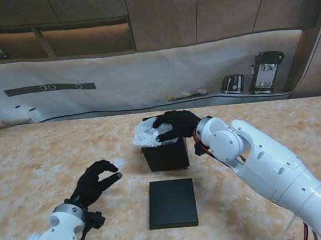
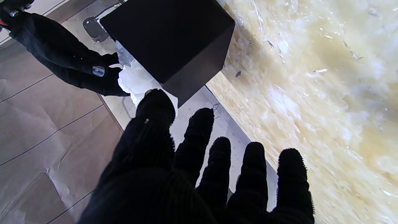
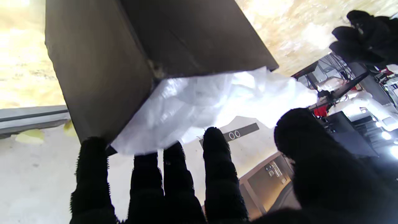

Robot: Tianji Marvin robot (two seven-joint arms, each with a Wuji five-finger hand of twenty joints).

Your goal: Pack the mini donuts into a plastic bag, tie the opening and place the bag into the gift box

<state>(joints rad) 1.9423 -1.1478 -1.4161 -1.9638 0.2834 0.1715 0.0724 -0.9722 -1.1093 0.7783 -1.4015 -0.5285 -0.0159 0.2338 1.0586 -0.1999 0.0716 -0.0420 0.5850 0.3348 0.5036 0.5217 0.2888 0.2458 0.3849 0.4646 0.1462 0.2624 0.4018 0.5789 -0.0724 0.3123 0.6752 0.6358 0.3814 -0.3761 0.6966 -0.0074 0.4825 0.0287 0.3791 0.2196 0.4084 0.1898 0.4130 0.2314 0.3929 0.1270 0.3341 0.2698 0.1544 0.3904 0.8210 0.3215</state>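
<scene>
The right robot hand (image 1: 175, 124) is seen from the stand pressed on the plastic bag (image 1: 148, 134), which bulges from the gift box (image 1: 166, 153) toward 10 o'clock; the lid (image 1: 172, 203) lies at the box's 6 o'clock on the counter (image 1: 35, 157). The left robot hand (image 1: 96, 182) is held open and empty at 8 o'clock. In the left wrist view, the box (image 2: 174, 40) and bag (image 2: 133, 79) lie apart from the fingers (image 2: 202, 130). In the right wrist view, the bag (image 3: 199, 105) is touched by fingertips (image 3: 214, 137); whether it is gripped cannot be told. Seating and perhaps lidding appear to remain.

Bag (image 1: 149, 134) atop gift box (image 1: 166, 154), mid-table; lid (image 1: 172, 203) nearer to me.

Overhead stand; two close wrist views
</scene>
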